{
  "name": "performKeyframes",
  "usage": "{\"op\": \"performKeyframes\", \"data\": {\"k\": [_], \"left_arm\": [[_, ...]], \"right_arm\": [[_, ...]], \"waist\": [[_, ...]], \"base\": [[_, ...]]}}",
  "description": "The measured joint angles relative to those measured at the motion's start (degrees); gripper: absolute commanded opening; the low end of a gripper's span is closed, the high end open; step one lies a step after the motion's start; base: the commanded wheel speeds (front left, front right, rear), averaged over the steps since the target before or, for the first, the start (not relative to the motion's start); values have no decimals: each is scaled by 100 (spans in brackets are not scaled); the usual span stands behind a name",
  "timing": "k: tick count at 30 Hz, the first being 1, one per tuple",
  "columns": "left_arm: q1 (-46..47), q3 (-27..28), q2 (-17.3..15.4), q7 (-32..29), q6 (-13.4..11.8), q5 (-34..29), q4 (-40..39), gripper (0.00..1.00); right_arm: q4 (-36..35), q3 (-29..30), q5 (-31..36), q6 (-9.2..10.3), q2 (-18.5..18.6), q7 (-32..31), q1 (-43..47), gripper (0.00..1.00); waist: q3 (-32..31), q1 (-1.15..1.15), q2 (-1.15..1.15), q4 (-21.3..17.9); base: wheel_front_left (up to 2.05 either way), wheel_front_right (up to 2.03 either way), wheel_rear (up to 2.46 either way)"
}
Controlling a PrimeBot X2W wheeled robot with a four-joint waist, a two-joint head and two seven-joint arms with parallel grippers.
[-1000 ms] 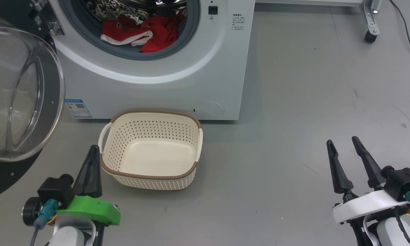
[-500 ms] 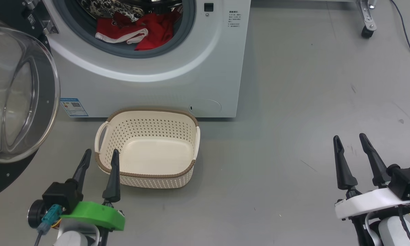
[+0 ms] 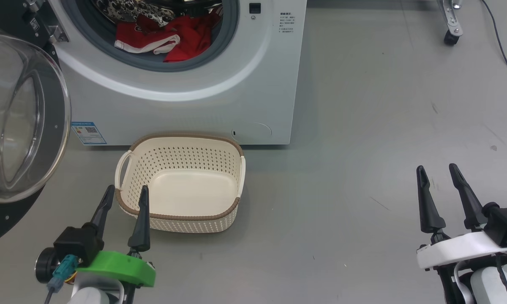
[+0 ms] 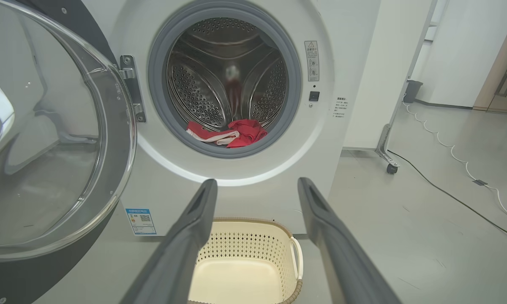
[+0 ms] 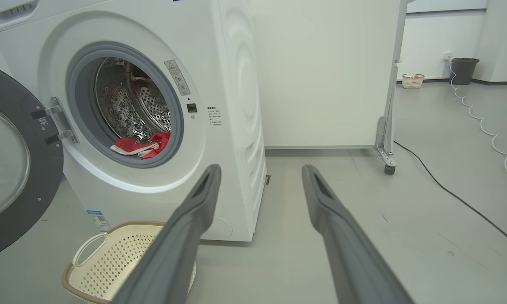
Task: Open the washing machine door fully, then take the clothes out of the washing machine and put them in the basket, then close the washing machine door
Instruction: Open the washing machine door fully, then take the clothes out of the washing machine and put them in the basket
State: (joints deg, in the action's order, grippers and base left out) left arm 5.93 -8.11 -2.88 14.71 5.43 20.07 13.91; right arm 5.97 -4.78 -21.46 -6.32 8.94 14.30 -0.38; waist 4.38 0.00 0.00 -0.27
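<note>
A: Where are the clothes to be found?
B: The clothes (image 3: 164, 40) are seen heaped at the front of the drum, partly draped over the grey seal of the washing machine (image 3: 186, 105). The washing machine door (image 3: 17, 122) is swung wide to the left on its hinge, so the opening is left unobstructed.
A: And the basket?
B: The basket (image 3: 181, 217) is set on the floor just in front of the machine, below the opening, and nothing is seen in it. The left gripper (image 3: 126, 188) is held low at its near left corner, jaws spread apart with nothing between them. The right gripper (image 3: 436, 167) is kept well off to the right, jaws likewise apart and empty.
A: What could be spoiled from here?
B: It is judged that the door's bulging glass could be struck by the left arm when it is raised toward the drum. The basket could be nudged aside by the fingers so near it. A garment could be snagged on the seal, or dropped short of the basket.
A: What else is noted around?
B: A blue label (image 3: 86, 131) and a round flap (image 3: 253, 130) are set low on the machine's front. A castered frame leg (image 3: 448, 33) and a black cable (image 3: 502, 42) are seen well to the right, away from the likely reach.
</note>
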Motion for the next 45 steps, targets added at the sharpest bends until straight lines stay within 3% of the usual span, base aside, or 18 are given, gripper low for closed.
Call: {"op": "performKeyframes", "data": {"k": [45], "left_arm": [[-70,22,20,0,7,-202,-166,100]], "right_arm": [[-27,110,87,-2,-68,14,85,100]], "waist": [[66,0,0,6]], "base": [[0,0,0]]}}
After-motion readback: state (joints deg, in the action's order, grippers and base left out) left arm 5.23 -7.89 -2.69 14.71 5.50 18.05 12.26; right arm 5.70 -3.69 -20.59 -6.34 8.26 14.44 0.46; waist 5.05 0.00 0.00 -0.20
